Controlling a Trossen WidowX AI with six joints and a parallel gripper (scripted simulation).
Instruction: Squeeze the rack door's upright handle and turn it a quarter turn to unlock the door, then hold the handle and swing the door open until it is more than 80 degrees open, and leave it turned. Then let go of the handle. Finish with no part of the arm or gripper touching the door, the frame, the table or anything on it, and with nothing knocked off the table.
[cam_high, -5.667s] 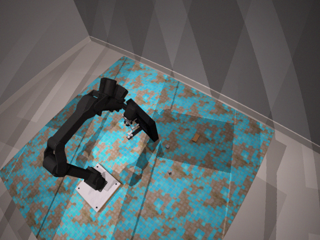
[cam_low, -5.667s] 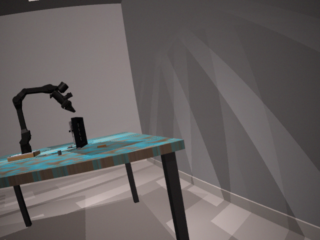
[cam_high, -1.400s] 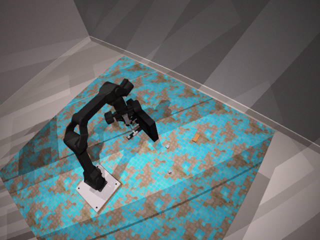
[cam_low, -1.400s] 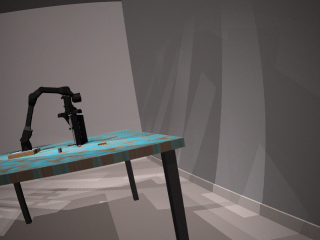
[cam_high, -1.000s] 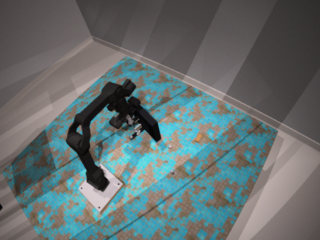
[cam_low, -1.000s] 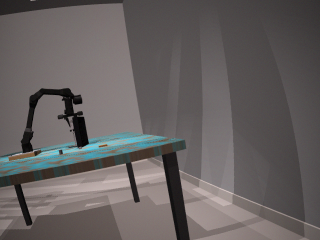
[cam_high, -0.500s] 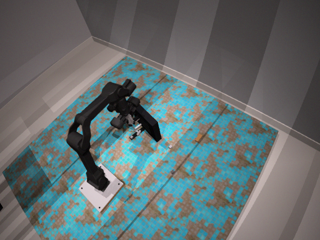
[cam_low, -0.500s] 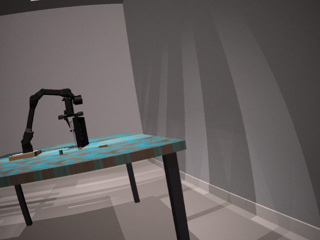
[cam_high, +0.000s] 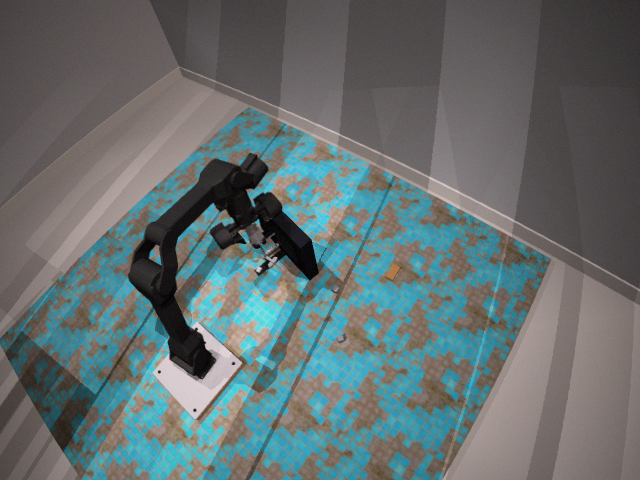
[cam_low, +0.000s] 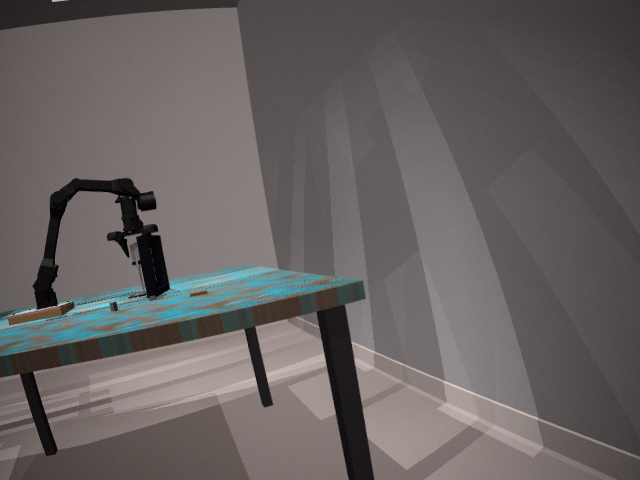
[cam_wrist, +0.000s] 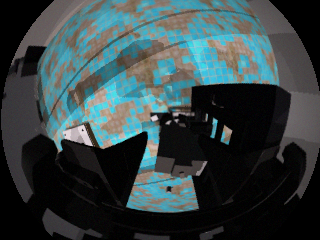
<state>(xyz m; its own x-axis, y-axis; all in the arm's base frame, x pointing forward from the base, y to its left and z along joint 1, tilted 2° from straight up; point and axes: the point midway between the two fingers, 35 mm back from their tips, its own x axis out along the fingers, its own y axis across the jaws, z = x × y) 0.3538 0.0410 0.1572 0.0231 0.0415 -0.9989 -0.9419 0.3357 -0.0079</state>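
The dark, slotted upright rack (cam_high: 298, 242) (cam_low: 146, 266) (cam_wrist: 260, 110) stands on the table (cam_high: 439, 320) (cam_low: 217, 320). The door and frame are hard to tell apart, so the door angle is unclear. The grey upright handle (cam_high: 253, 233) (cam_wrist: 180, 167) is beside the dark panel; its lower part is partly hidden. My gripper (cam_high: 256, 236) (cam_low: 136, 249) (cam_wrist: 174, 136) is open, its fingers apart on either side of the handle. One finger is close beside the dark panel; contact cannot be told.
A flat orange piece (cam_high: 393, 271) (cam_low: 198, 293) and two small grey pieces, one near the rack (cam_high: 335, 288) and one nearer the front (cam_high: 341, 338) (cam_low: 113, 306), lie on the table. The arm stands on a white base plate (cam_high: 180, 384).
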